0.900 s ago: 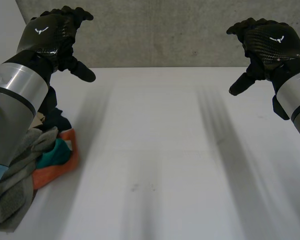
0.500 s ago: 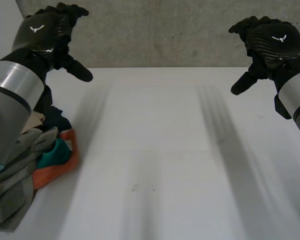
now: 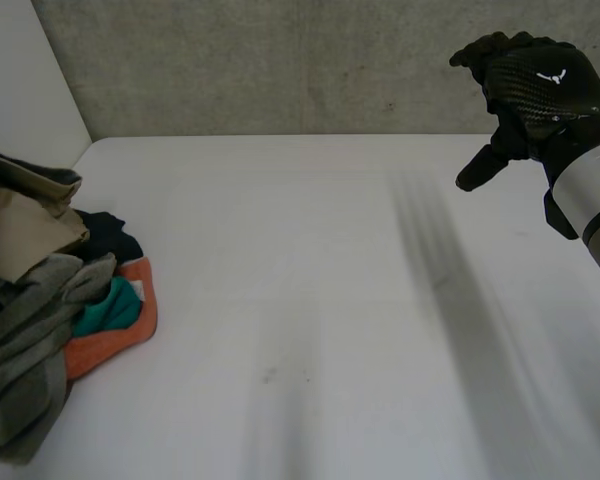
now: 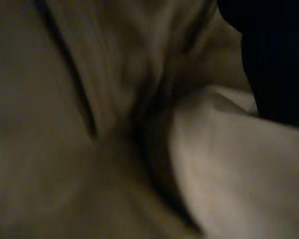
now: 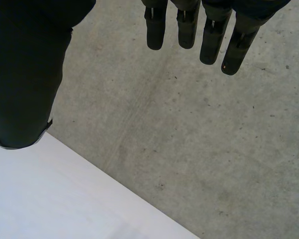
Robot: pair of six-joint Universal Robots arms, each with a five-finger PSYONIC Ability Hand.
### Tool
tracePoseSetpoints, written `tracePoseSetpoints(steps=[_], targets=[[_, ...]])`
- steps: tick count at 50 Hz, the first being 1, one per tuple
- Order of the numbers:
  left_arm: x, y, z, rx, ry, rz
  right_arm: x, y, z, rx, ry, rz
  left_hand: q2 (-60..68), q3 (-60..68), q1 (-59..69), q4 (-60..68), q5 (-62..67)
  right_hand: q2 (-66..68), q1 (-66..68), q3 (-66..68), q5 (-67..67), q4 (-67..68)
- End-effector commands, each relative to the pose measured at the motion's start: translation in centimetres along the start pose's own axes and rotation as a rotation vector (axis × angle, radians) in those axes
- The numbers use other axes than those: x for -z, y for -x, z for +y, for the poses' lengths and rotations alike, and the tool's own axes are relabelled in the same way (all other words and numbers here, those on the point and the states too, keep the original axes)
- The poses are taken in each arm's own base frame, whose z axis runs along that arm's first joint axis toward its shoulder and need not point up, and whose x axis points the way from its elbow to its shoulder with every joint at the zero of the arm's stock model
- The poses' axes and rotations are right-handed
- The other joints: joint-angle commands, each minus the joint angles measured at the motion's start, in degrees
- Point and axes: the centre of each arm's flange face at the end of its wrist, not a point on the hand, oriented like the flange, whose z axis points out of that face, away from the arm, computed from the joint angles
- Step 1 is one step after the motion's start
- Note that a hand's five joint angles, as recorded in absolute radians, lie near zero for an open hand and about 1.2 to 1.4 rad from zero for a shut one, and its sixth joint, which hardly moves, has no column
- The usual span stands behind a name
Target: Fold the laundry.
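Right hand [image 3: 525, 85] of mine hangs in the air over the far right part of the counter [image 3: 310, 300], well apart from the laundry. Its fingers [image 5: 189, 25] are spread and nearly straight, the thumb [image 5: 25, 74] stands off to one side, and nothing is held. Beyond the fingertips in the right wrist view are the grey concrete wall [image 5: 199, 149] and a corner of the white counter top.

Left hand: state cannot be told. The left wrist view looks closely on soft folds of the beige cloth [image 4: 114, 99], with a dark shape beside them that I cannot identify.

Laundry pile [image 3: 50, 310] lies loose on the counter at its left edge, on my left side.
- Beige cloth on top at the far end of the pile, bunched and raised.
- Dark navy piece [image 3: 105, 235] just beside and under the beige cloth.
- Grey garment [image 3: 30, 340] crumpled over the near part of the pile.
- Teal piece [image 3: 110, 305] tucked between the grey garment and an orange piece [image 3: 115, 340], which lies lowest, touching the counter at the pile's right edge.
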Motion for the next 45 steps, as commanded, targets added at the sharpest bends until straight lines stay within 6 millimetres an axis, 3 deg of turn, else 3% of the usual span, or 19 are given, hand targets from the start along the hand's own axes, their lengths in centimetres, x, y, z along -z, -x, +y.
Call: tracePoseSetpoints(steps=[1, 3, 7, 8, 11, 12, 15, 16, 19, 20, 25, 30, 32, 33, 34, 35, 36, 40, 45], targets=[[-1.8, -1.7, 1.7, -0.039, 0.025, 0.009, 0.0, 0.0, 0.3, 0.0, 0.007, -0.001, 62.8, 62.8, 61.6, 62.7, 62.3, -2.4, -1.8, -2.1, -3.7, -3.3], [-1.6, -1.7, 0.8, -0.021, 0.011, -0.001, 0.0, 0.0, 0.3, 0.002, 0.007, -0.001, 62.8, 62.8, 61.6, 62.7, 62.3, -2.4, -1.8, -2.1, -3.7, -3.3], [0.8, -0.5, -5.8, 0.105, -0.136, -0.072, 0.0, 0.0, 0.1, 0.002, 0.004, 0.0, 62.8, 62.8, 61.6, 62.7, 62.3, -2.4, -1.8, -2.1, -3.7, -3.3], [2.1, 0.0, -8.6, 0.163, -0.211, -0.095, 0.0, 0.0, 0.1, 0.002, 0.003, 0.0, 62.8, 62.8, 61.6, 62.7, 62.3, -2.4, -1.8, -2.1, -3.7, -3.3], [4.2, 0.3, -12.2, 0.238, -0.314, -0.107, 0.0, -0.1, 0.0, 0.003, -0.001, 0.002, 62.8, 62.8, 61.6, 62.7, 62.3, -2.4, -1.8, -2.1, -3.7, -3.3], [5.8, 0.2, -14.5, 0.278, -0.377, -0.093, 0.0, -0.1, 0.0, 0.003, -0.001, 0.002, 62.8, 62.8, 61.6, 62.7, 62.3, -2.4, -1.8, -2.1, -3.7, -3.3], [8.5, -1.4, -17.5, 0.322, -0.458, -0.027, -0.1, -0.3, -0.1, 0.004, -0.005, 0.009, 62.8, 62.8, 61.6, 62.7, 62.3, -2.4, -1.8, -2.1, -3.7, -3.3], [10.6, -3.1, -19.5, 0.344, -0.507, 0.034, -0.1, -0.4, -0.1, 0.005, -0.006, 0.012, 62.8, 62.8, 61.6, 62.7, 62.3, -2.4, -1.8, -2.1, -3.7, -3.3], [13.9, -5.9, -21.8, 0.368, -0.566, 0.135, -0.2, -0.6, -0.3, 0.006, -0.01, 0.016, 62.8, 62.8, 61.6, 62.7, 62.3, -2.4, -1.8, -2.1, -3.7, -3.3], [15.9, -8.3, -22.7, 0.375, -0.589, 0.213, -0.2, -0.6, -0.3, 0.006, -0.011, 0.016, 62.8, 62.8, 61.6, 62.7, 62.3, -2.4, -1.8, -2.1, -3.7, -3.3], [20.8, -16.0, -22.6, 0.353, -0.589, 0.427, -0.1, -0.7, -0.7, 0.008, -0.023, 0.017, 62.8, 62.8, 61.6, 62.7, 62.3, -2.4, -1.8, -2.1, -3.7, -3.3], [25.5, -23.7, -19.8, 0.291, -0.53, 0.636, -0.2, -0.9, -1.0, 0.014, -0.036, 0.025, 62.8, 62.8, 61.6, 62.7, 62.3, -2.4, -1.8, -2.1, -3.7, -3.3], [27.1, -25.1, -19.2, 0.282, -0.526, 0.688, -0.3, -1.2, -1.0, 0.017, -0.036, 0.033, 62.8, 62.8, 61.6, 62.7, 62.3, -2.4, -1.8, -2.1, -3.7, -3.3], [27.8, -25.5, -19.1, 0.279, -0.53, 0.708, -0.4, -1.6, -1.0, 0.021, -0.036, 0.044, 60.9, 60.8, 59.6, 60.7, 60.3, -2.4, -1.8, -2.1, -3.7, -3.3], [28.6, -26.0, -19.1, 0.275, -0.536, 0.729, -0.5, -1.8, -0.9, 0.024, -0.035, 0.048, 21.7, 21.6, 20.5, 21.6, 21.2, -2.4, -1.8, -2.1, -3.7, -3.3], [28.9, -26.0, -19.1, 0.274, -0.54, 0.736, -0.5, -1.9, -0.9, 0.028, -0.033, 0.053, 0.5, 0.4, -0.7, 0.4, 0.0, -2.4, -1.8, -2.1, -3.7, -3.3], [28.9, -26.0, -19.1, 0.275, -0.539, 0.735, -0.5, -2.1, -0.8, 0.031, -0.029, 0.057, -7.2, -7.2, -8.4, -7.3, -7.7, -2.4, -1.8, -2.1, -3.7, -3.3], [28.9, -25.4, -19.5, 0.282, -0.544, 0.725, -0.7, -2.2, -0.4, 0.062, -0.017, 0.059, -7.2, -7.2, -8.4, -7.3, -7.7, -2.4, -1.8, -2.1, -3.7, -3.3], [28.7, -20.9, -21.2, 0.319, -0.576, 0.668, -0.7, -2.0, -0.2, 0.124, 0.003, 0.052, -7.2, -7.2, -8.4, -7.3, -7.7, -2.4, -1.8, -2.1, -3.7, -3.3]])
